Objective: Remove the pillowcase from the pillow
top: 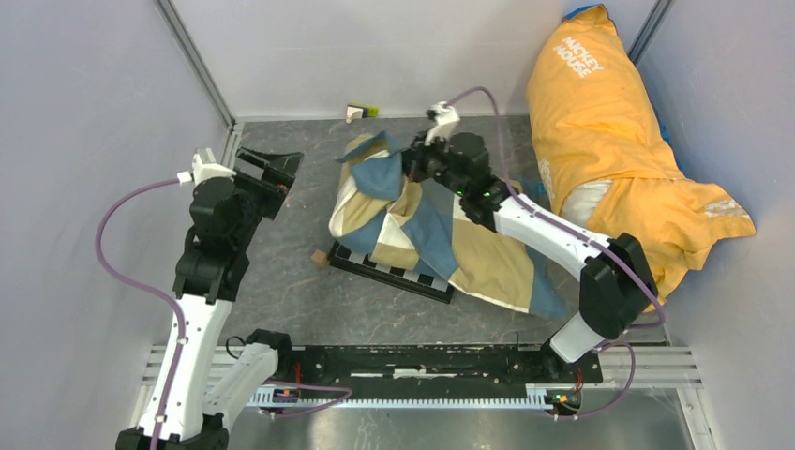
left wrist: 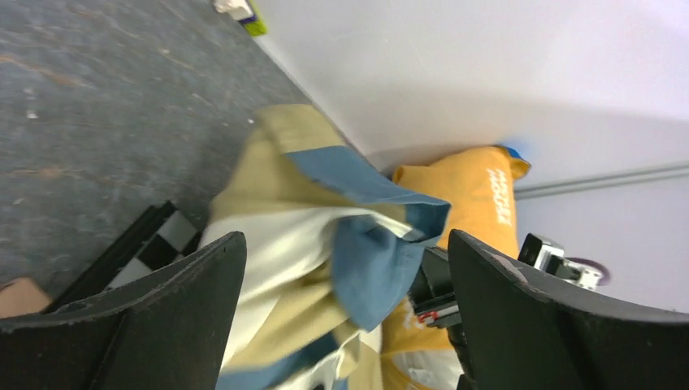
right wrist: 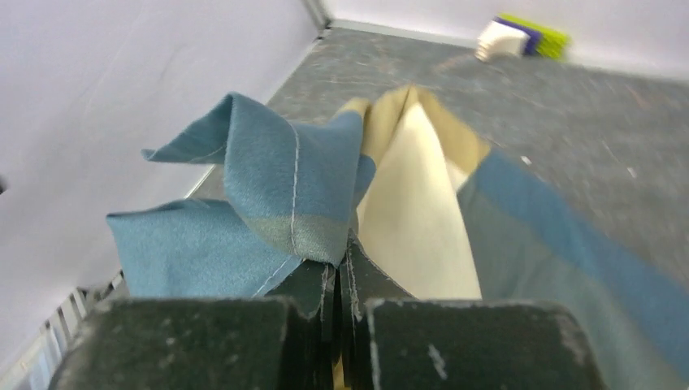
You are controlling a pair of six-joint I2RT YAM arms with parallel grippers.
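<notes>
The pillowcase, in blue, tan and cream checks, lies crumpled at the table's middle, its far end lifted. My right gripper is shut on that raised blue edge. In the right wrist view the closed gripper pinches the blue hem of the pillowcase. My left gripper is open and empty, left of the pillowcase and apart from it. In the left wrist view the pillowcase shows beyond the spread fingers. The pillow is hidden; I cannot tell it from the cream checks.
A black-and-white checkerboard lies under the pillowcase's near edge. A big orange "Mickey Mouse" bundle fills the right side. A small white and green object sits by the back wall. A small brown block lies left of the checkerboard.
</notes>
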